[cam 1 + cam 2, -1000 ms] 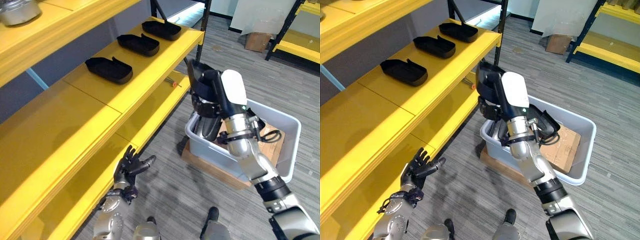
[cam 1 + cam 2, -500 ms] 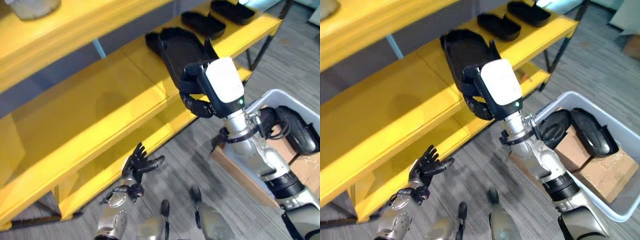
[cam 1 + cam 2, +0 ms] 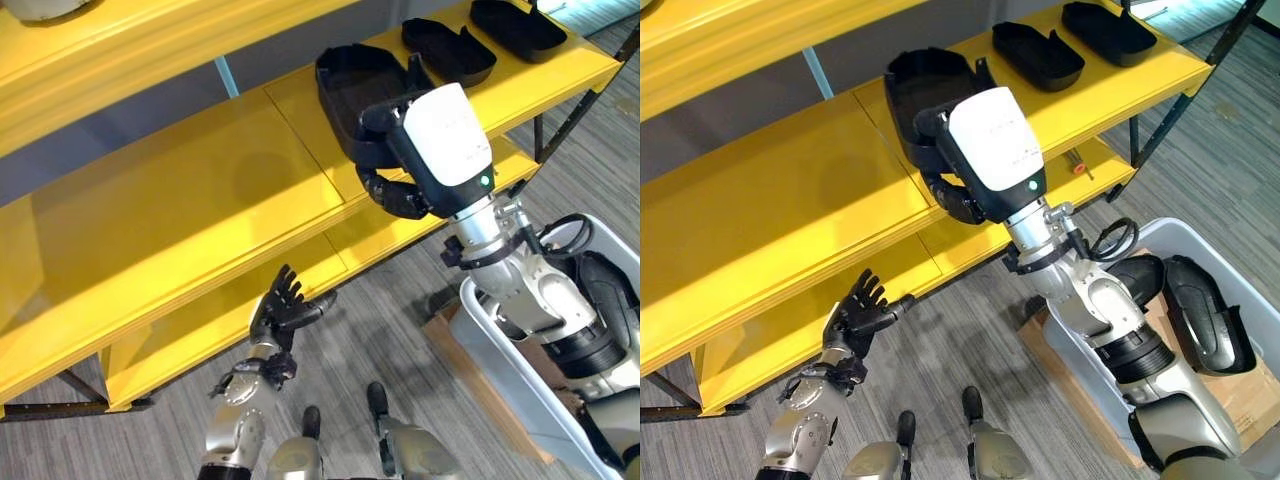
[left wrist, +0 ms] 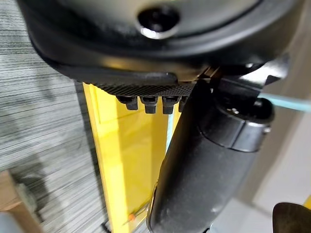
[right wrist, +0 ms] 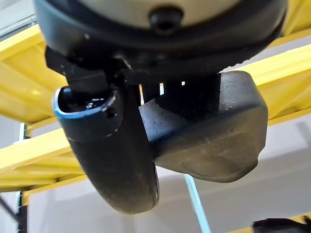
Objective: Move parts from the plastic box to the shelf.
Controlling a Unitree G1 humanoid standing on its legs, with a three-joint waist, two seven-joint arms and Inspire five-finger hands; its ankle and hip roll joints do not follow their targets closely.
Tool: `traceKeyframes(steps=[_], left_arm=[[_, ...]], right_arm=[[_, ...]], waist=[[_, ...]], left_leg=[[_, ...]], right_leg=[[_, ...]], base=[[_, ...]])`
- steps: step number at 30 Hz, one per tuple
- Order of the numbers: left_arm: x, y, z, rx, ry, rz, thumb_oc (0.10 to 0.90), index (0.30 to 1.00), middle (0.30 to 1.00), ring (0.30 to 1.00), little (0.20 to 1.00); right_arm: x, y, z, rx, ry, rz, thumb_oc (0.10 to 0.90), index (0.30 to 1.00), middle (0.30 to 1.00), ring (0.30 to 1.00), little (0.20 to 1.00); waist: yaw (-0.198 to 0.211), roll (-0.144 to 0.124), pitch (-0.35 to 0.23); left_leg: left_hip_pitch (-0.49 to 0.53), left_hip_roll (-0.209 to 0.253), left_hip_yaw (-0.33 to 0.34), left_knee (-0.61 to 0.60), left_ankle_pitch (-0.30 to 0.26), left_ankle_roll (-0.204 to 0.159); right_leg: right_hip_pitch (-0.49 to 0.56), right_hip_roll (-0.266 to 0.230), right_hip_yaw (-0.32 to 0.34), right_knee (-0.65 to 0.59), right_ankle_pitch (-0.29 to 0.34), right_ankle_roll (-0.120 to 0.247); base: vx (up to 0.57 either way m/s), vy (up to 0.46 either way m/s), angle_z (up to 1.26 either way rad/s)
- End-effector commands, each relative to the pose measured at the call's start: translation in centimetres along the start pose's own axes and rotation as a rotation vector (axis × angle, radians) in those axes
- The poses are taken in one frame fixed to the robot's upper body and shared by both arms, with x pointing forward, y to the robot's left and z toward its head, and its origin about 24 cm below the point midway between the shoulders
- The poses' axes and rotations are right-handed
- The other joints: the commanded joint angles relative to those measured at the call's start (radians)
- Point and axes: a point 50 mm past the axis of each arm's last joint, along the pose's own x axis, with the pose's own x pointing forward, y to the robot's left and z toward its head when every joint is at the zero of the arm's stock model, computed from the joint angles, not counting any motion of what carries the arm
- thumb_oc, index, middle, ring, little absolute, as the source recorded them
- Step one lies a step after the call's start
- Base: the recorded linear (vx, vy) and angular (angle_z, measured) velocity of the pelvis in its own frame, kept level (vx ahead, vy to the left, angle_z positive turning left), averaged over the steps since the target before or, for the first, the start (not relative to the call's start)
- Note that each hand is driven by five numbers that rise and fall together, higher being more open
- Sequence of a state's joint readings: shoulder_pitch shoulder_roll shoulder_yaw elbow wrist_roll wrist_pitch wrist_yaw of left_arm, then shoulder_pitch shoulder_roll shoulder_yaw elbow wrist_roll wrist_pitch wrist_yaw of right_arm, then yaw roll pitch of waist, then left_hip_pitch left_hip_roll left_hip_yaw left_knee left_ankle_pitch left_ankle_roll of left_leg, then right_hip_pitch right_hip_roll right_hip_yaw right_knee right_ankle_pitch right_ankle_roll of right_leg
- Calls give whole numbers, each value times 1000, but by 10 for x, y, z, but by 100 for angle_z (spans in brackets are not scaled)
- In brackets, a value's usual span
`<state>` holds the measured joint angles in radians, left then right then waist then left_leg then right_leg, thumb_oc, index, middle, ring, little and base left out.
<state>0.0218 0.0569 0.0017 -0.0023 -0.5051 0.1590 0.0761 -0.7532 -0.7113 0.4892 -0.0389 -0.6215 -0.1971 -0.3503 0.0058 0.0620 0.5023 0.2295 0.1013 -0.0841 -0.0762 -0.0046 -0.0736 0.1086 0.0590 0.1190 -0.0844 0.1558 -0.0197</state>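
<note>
Grey streaked floor runs under and beside the rack. Yellow shelf boards sit on a dark metal frame, with a black upright post at the right end and a thin light-blue diagonal brace behind. Grey wall shows between the shelf levels. Even indoor light, soft shadows on the yellow boards.
</note>
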Motion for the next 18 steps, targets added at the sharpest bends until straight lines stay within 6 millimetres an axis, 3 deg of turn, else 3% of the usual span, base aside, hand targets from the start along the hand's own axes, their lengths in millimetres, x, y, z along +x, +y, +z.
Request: traceKeyframes(steps=[1,4,6,7,8,9,12,14,18], left_arm=[[-10,-11,12,-17,-108,-60,900,1000,1000,1000,1000],[-12,-8,16,-19,-129,-45,900,1000,1000,1000,1000],[-11,-10,15,-20,-123,-52,900,1000,1000,1000,1000],[-10,-12,14,-15,-115,-60,900,1000,1000,1000,1000],[-9,-13,13,-10,-106,-70,900,1000,1000,1000,1000],[-10,-13,13,-10,-105,-70,900,1000,1000,1000,1000],[-10,-12,16,10,-124,-76,900,1000,1000,1000,1000],[-10,-11,14,6,-117,-69,900,1000,1000,1000,1000],[-11,-8,13,4,-115,-59,900,1000,1000,1000,1000]], right_arm=[[43,-30,40,81,-245,-163,400,300,300,300,300],[51,-26,46,104,-275,-134,400,300,300,300,300],[55,-29,45,78,-287,-134,400,300,300,300,300],[54,-30,42,58,-275,-136,400,300,300,300,300],[52,-28,37,51,-252,-125,400,300,300,300,300],[52,-27,37,51,-251,-124,400,300,300,300,300],[56,-16,33,67,-202,-90,400,300,300,300,300],[57,-12,31,62,-192,-75,400,300,300,300,300],[55,-7,29,57,-176,-46,400,300,300,300,300]], waist=[[45,11,-198],[70,-3,-177],[64,-21,-152],[48,-33,-144],[41,-36,-147],[36,-35,-144],[39,-22,-140],[47,-19,-146],[65,-5,-165]], left_leg=[[-62,-38,28,-1,101,89],[-105,-43,29,60,104,85],[-135,-26,134,174,92,71],[-118,15,222,203,84,65],[-95,59,255,204,87,60],[-91,60,250,203,87,59],[-50,166,189,140,112,48],[-40,190,197,98,130,48],[-24,143,195,22,134,37]], right_leg=[[2,-72,-49,97,-25,57],[10,-79,-54,93,-25,61],[8,-107,-98,98,-9,66],[10,-127,-141,97,-2,70],[11,-146,-174,96,0,76],[18,-145,-179,95,-1,75],[59,-163,-198,81,-26,93],[62,-167,-197,86,-31,93],[68,-187,-186,99,-34,79]], base=[[15,-58,12],[-35,-102,25],[-77,-79,59],[-28,-42,87],[15,-25,110],[51,44,157],[64,107,128],[57,81,24],[114,236,5]])
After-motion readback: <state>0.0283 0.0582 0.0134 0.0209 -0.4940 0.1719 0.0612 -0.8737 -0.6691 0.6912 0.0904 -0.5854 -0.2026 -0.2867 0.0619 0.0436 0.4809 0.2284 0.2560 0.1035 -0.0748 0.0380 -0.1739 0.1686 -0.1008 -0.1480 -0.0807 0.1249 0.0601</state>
